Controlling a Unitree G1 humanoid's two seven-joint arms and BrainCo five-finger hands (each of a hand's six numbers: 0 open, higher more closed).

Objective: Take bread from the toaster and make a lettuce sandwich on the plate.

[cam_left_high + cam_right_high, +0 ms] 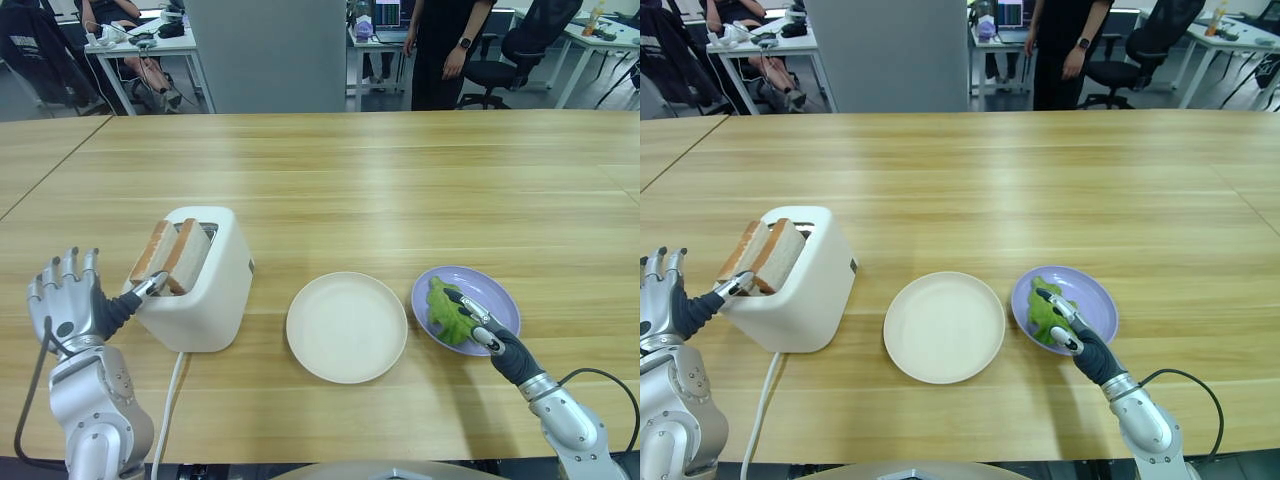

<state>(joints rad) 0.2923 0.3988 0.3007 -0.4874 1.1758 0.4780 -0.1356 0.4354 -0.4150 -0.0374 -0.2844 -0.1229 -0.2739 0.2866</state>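
A white toaster [200, 280] stands at the left with two slices of bread [170, 255] sticking up from its slots. My left hand [70, 300] is beside it, fingers spread upward, with one fingertip touching the nearer slice. An empty cream plate [346, 326] lies in the middle. A purple plate [490, 290] to its right holds a green lettuce leaf [445, 312]. My right hand [480, 328] hovers over the lettuce with its fingers open.
The toaster's white cord [168, 410] runs down to the table's front edge. The wooden table [380, 190] stretches far back. Desks, chairs and a standing person are in the room behind.
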